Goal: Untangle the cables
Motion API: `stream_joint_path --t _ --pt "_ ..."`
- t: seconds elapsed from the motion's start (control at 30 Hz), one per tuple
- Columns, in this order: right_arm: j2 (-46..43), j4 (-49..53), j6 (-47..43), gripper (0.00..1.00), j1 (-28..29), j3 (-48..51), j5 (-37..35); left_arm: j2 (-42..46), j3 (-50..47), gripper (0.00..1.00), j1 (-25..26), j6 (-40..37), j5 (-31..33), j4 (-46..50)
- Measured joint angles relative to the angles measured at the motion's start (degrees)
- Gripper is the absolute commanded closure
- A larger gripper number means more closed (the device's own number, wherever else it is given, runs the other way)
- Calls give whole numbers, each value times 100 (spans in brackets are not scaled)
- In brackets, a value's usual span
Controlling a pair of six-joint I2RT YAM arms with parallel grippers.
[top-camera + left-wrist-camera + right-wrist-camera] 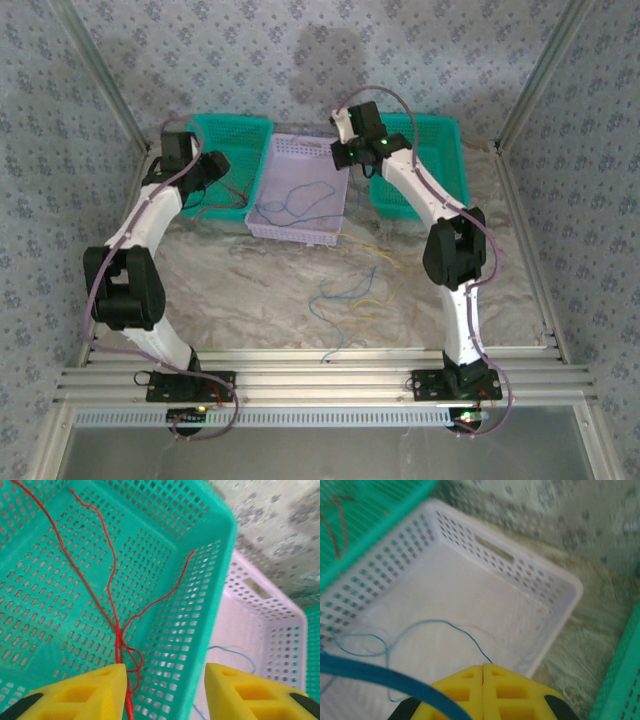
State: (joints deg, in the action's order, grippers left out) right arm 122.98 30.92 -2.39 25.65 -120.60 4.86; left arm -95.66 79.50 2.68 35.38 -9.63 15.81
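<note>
Red cables lie in the left green basket; one strand runs down the inner face of a yellow finger. My left gripper hangs open over that basket's corner, nothing between its jaws. In the top view it is the left gripper. My right gripper is shut above the lilac basket. A thin blue cable on the basket floor runs up behind its tips. A blurred blue strand crosses close to the camera. Loose blue and yellow cables lie on the table.
A second green basket stands right of the lilac basket, under the right arm. Blue cables rest in the lilac one. Metal frame posts rise at both back corners. The aluminium rail bounds the near edge.
</note>
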Motion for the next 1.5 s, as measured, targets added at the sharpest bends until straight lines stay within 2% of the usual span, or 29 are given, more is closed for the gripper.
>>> stream_joint_path --t 0.13,0.27,0.33,0.6,0.8,1.07,1.5 --pt "90 208 -120 100 374 -824 -96 619 -50 50 33 101 4 81" --pt "608 442 -219 100 627 -1985 -107 1257 -323 50 195 181 26 107" --pt "866 479 -227 100 654 -2223 -107 1567 -614 50 337 212 42 118" --pt "1982 636 -212 100 573 -2337 -63 2277 -1528 50 844 332 103 275" --pt "2455 675 -146 100 562 -2371 96 2636 -1781 50 1200 330 264 363" --pt "2938 599 50 100 577 -2798 391 2693 -1932 50 1534 330 387 354" --pt "3495 599 162 100 485 -2892 549 2507 -2011 50 1740 330 431 323"
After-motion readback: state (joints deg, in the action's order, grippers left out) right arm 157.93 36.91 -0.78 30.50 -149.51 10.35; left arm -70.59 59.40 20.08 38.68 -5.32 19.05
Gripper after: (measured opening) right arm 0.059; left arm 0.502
